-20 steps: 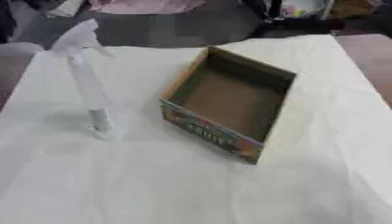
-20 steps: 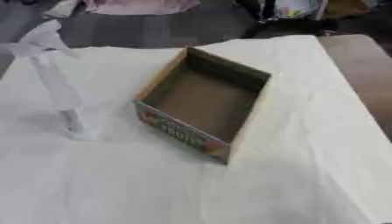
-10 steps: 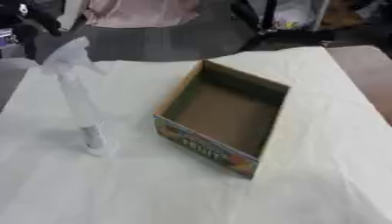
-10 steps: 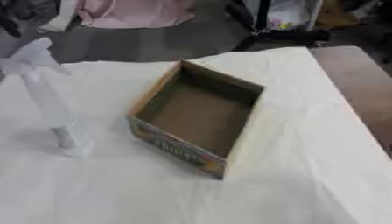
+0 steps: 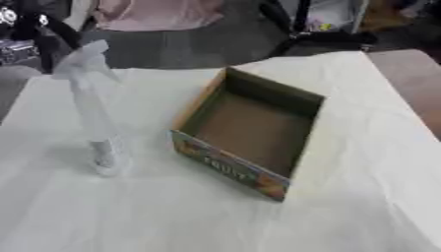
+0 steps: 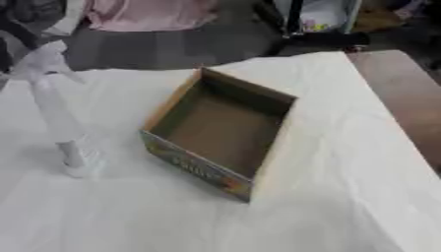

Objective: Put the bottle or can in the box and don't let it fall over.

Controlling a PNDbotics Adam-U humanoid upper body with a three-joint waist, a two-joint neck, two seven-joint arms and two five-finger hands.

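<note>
White spray bottle (image 5: 93, 114) is seen upright beside the empty cardboard box (image 5: 250, 133), unchanged apart from camera tilt; a black gripper is partly shown at the upper left.

A tall, slim, pale bottle (image 5: 93, 113) stands upright at the left of the frame, its white nozzle-like top (shape blurred) reaching the upper left; an open cardboard box (image 5: 250, 133) sits at centre, turned askew, its brown inside bare, its near wall printed in bright colours; the two are near but apart.
</note>
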